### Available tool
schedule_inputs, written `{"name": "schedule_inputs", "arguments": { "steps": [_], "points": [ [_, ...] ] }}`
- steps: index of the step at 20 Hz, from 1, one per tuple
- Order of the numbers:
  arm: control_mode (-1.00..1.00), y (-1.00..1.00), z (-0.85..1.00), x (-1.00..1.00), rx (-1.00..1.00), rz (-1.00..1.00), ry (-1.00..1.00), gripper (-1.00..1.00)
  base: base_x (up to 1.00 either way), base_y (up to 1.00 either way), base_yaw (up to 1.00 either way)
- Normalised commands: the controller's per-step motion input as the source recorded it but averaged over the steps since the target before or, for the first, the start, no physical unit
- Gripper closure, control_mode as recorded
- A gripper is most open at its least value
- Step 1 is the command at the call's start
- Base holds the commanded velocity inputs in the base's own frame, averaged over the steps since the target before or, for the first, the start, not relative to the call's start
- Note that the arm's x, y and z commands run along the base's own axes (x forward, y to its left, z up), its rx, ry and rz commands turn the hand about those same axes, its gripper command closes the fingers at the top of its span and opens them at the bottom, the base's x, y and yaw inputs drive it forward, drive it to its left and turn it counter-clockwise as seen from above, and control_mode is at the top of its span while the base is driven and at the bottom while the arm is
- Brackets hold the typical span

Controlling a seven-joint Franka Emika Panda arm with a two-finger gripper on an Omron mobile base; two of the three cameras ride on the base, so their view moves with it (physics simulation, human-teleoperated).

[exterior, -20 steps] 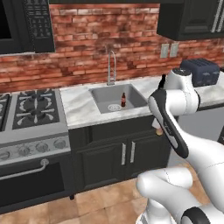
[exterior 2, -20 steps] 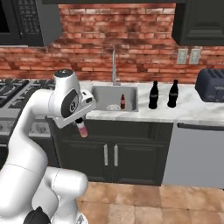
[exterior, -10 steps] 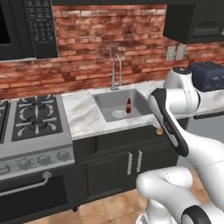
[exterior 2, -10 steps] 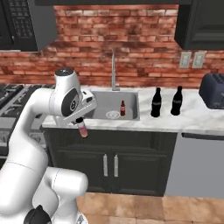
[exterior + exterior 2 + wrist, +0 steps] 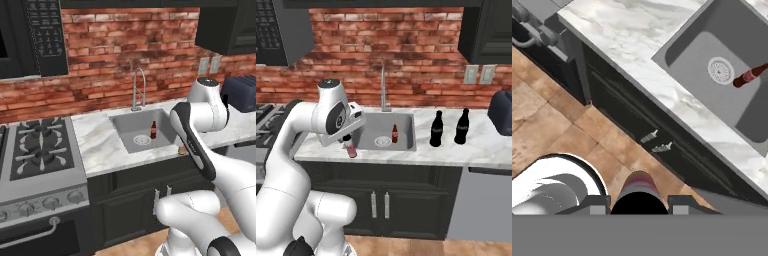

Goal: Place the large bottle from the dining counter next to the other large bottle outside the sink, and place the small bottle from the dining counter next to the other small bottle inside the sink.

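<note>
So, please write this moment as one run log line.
tool: shut on small bottle | position: before counter edge | sink: other small bottle upright

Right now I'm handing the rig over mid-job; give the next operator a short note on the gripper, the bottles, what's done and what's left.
Gripper: shut on the small bottle, carried in front of the counter edge and the sink.
Other small bottle: upright in the sink basin near the drain.
Two large bottles: side by side on the counter right of the sink.
Done: the large bottle looks placed.
Left: bring the held bottle over the basin, set it beside the one there, release.
</note>
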Motion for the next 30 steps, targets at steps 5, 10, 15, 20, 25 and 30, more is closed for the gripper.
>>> {"name": "schedule_inputs", "arguments": {
  "steps": [5,10,15,20,25,30],
  "points": [
    [1.00,0.00,0.00,0.00,0.00,0.00,0.00,1.00,0.57,0.18,-0.02],
    [1.00,0.00,0.00,0.00,0.00,0.00,0.00,1.00,0.49,0.23,-0.01],
    [1.00,0.00,0.00,0.00,0.00,0.00,0.00,1.00,0.47,0.18,0.00],
    [1.00,0.00,0.00,0.00,0.00,0.00,0.00,1.00,0.44,0.10,0.00],
    [1.00,0.00,0.00,0.00,0.00,0.00,0.00,1.00,0.41,0.03,0.00],
    [1.00,0.00,0.00,0.00,0.00,0.00,0.00,1.00,0.38,0.00,0.00]
  ]
}}
